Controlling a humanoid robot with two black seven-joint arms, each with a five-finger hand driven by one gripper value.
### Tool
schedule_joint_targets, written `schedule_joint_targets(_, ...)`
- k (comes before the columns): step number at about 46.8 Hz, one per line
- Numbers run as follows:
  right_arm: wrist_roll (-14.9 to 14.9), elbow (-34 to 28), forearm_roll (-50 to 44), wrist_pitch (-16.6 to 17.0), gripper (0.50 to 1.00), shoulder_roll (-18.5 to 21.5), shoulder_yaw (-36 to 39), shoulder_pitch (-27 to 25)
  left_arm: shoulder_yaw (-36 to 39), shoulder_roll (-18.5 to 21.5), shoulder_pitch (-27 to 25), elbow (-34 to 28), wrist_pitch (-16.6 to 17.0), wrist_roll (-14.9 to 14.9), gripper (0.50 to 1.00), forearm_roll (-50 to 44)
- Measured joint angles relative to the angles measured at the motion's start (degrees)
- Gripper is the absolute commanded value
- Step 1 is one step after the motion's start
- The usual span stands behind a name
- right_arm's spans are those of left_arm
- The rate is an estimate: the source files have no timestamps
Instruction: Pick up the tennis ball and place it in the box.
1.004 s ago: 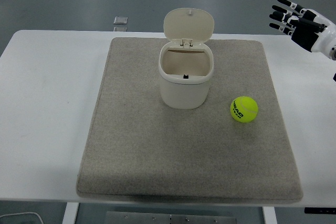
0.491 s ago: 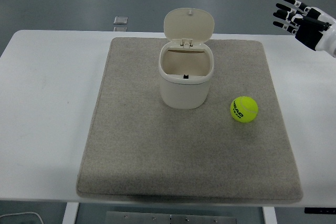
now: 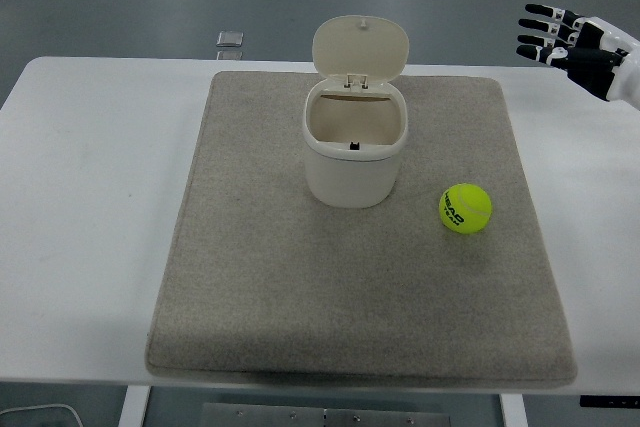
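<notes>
While I watch the head view, the tennis ball (image 3: pixel 465 209) rests on the grey mat (image 3: pixel 250 277), right of the open box (image 3: pixel 355 147), apart from it. Its black print faces me; it reads 'HEAD'. My right hand (image 3: pixel 575 45), partly cut off, hovers with fingers spread, holding nothing.

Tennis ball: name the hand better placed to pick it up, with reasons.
Right. The right hand is in view with fingers spread, at the table's far right, on the same side as the tennis ball, which lies right of the box. The left hand is not in view.
</notes>
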Motion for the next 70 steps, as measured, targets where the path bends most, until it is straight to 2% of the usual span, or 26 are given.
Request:
schedule_joint_targets(11,6.0,9.6,-14.3,0.7,0.917,-4.5,-0.5,-0.2,0.0,0.0,0.0,0.0,0.0,0.0,0.992,0.0)
schedule_joint_targets(18,8.9,12.0,-23.0,1.2,0.917,-5.7,-0.9,-0.5,0.0,0.0,0.0,0.0,0.0,0.0,0.992,0.0)
schedule_joint_targets(26,12.6,14.2,-34.1,4.1,0.917,-8.4,-0.5,-1.9,0.0,0.0,0.0,0.0,0.0,0.0,0.992,0.0)
schedule_joint_targets(32,15.0,17.1,-41.4,4.3,0.915,-10.3,-0.8,-3.4,0.0,0.0,0.0,0.0,0.0,0.0,0.992,0.0)
schedule_joint_targets(42,15.8,25.9,-47.1,4.3,0.915,-14.4,-0.9,-6.1,0.0,0.0,0.0,0.0,0.0,0.0,0.992,0.0)
schedule_joint_targets(54,15.7,29.5,-53.6,3.4,0.915,-13.8,-1.1,-9.1,0.0,0.0,0.0,0.0,0.0,0.0,0.992,0.0)
schedule_joint_targets(70,15.6,29.6,-54.6,-6.1,0.913,-12.2,-6.4,-11.8,0.0,0.0,0.0,0.0,0.0,0.0,0.992,0.0)
